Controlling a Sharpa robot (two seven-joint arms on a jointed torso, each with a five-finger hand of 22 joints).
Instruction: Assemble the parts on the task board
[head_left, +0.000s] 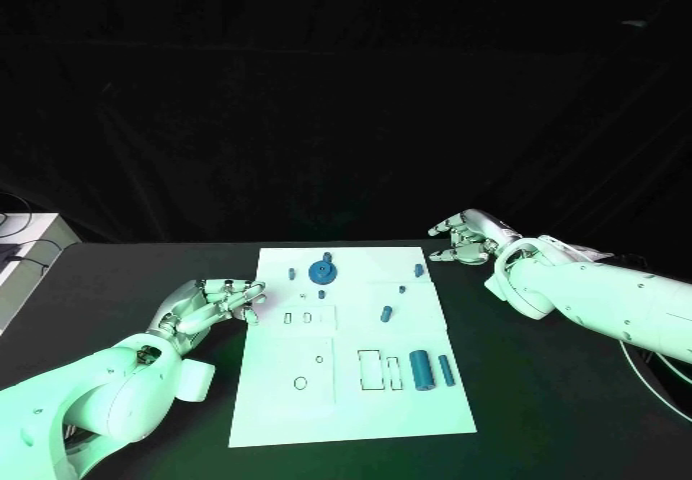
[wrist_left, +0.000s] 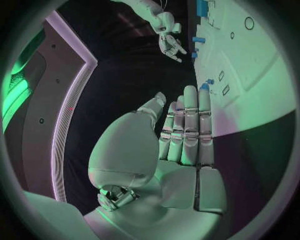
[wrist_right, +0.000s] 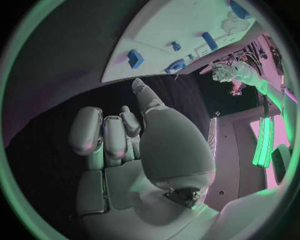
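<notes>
The white task board lies in the middle of the black table. On its far part sit a round blue part and several small blue pieces, among them one near the middle. A thick blue cylinder and a thinner one lie at the near right. My left hand hovers at the board's left edge, fingers straight and side by side, holding nothing. My right hand is off the board's far right corner, fingers loosely bent, empty. The board lies beyond its fingertips.
A pale box with cables stands at the table's left edge. Bare black table lies to the right of the board and in front of it. Outlined slots and small rings mark the board's near half.
</notes>
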